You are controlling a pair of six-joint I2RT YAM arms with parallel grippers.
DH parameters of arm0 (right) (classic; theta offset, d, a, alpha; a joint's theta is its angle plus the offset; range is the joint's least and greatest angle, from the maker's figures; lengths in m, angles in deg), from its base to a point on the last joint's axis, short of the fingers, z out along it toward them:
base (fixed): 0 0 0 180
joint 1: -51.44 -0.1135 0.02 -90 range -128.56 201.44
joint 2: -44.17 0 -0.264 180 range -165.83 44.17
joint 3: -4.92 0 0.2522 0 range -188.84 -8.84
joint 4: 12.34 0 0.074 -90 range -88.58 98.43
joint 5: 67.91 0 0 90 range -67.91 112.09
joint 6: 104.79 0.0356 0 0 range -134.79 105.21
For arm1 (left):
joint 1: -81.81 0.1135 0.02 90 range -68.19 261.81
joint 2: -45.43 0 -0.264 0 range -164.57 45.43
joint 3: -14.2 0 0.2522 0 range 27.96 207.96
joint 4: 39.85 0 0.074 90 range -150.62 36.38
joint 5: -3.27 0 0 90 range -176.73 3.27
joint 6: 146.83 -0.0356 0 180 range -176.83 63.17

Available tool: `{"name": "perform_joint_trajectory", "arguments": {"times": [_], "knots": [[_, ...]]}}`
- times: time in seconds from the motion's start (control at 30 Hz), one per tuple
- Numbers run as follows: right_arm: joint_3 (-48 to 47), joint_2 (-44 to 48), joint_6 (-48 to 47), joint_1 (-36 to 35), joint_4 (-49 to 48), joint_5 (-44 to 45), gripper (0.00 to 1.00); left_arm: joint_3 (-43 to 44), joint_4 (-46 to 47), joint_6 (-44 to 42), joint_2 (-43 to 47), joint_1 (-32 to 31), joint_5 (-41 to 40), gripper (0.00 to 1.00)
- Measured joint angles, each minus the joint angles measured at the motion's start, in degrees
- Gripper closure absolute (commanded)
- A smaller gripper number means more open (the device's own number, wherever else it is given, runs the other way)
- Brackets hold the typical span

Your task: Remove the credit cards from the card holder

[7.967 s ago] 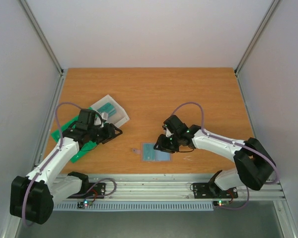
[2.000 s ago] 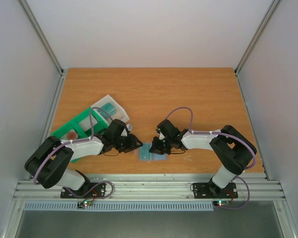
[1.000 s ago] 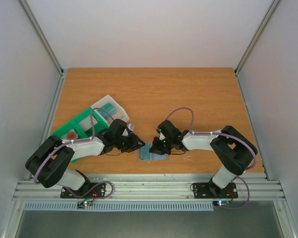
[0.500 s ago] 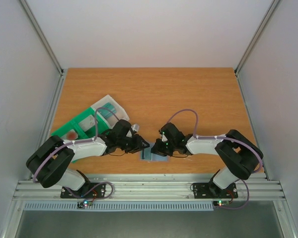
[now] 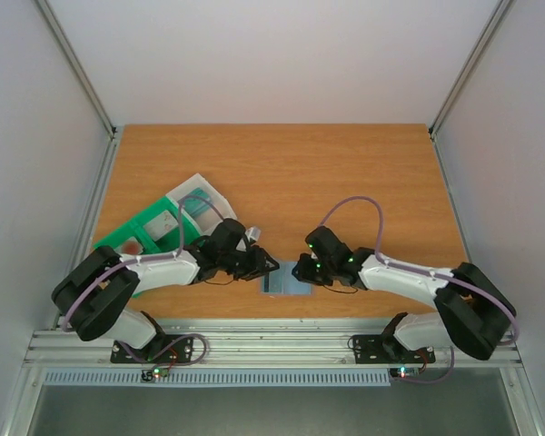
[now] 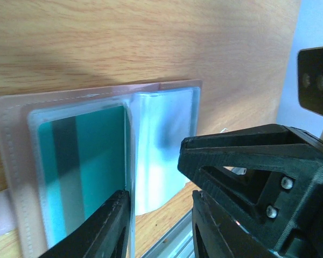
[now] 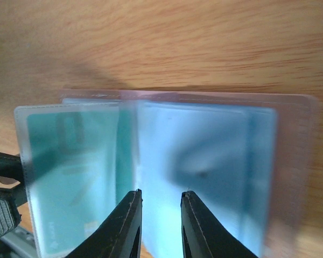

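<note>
- The left claw [image 6: 160, 198] is loosened: its jaws stand slightly parted and clasp nothing, with the edge of a clear plastic leaf showing in the gap.
- The right claw [image 7: 160, 194] is likewise released to a narrow gap over the middle fold. Whether its tips press on the plastic cannot be told.
- Between them, the small, soft, pale-grey card holder [image 5: 286, 282] lies open like a book. Seen from above, the left claw is at its 9 o'clock and the right claw at its 3 o'clock, both close in.
- A thin teal credit card [image 6: 89, 166] with a dark stripe fills one clear sleeve. A paler light-blue credit card [image 7: 215, 161] sits in the sleeve beside it. Neither is out yet.
- The holder rests at 6 o'clock on the orange-brown wooden table [image 5: 345, 182], near its front edge. A green compartment tray [image 5: 136, 238] lies at 8 o'clock, with a clear plastic box [image 5: 204, 200] just beside it.
- The risks look plain:
  - A pinch that catches sleeve and card together would drag the whole holder instead of freeing the card.
  - The light holder could skid on the table if neither claw pins it.
  - The flimsy leaf could buckle.
  - The two claws are near enough to knock each other.
</note>
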Motion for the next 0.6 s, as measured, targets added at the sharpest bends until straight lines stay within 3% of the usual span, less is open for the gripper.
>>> {"name": "perform_joint_trajectory", "arguments": {"times": [0.2, 0.6], "knots": [[1.68, 8.35, -0.92, -0.04, 4.63, 5.97, 0.77, 2.86, 2.47, 0.44, -3.58, -3.02, 0.22, 0.64], [1.62, 11.02, -1.36, -0.04, 8.66, 8.35, 0.77, 3.21, 6.49, 1.79, -5.99, -3.82, 0.52, 0.65]]}}
